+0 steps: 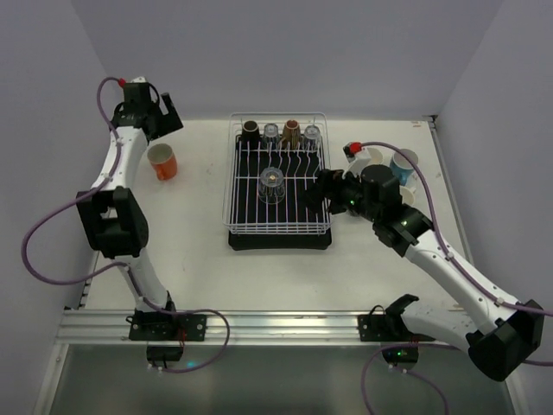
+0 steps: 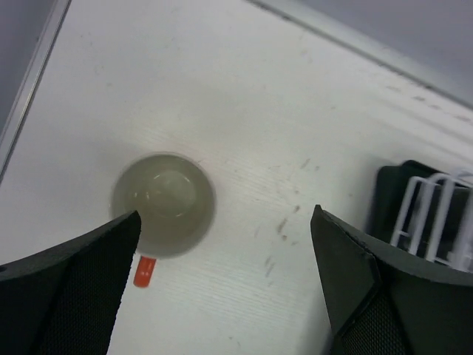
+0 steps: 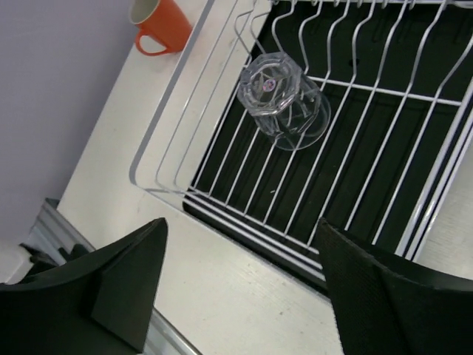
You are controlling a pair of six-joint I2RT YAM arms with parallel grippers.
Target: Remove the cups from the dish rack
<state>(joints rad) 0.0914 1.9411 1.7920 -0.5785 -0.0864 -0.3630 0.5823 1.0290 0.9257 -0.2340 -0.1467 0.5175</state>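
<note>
Left tool (image 2: pixel 225 222) wide over orange mug (image 2: pixel 164 203)

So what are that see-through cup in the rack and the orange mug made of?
Clear cup: glass or clear plastic, unclear which; you see through it and its facets glint. Orange mug: probably glazed ceramic, smooth orange outside, pale inside.

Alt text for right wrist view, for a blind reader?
A clear glass tumbler rests base-up in the white wire dish rack over its black tray, seen past the right tool, jaws open. An orange mug stands on the table beyond the rack's corner.
</note>
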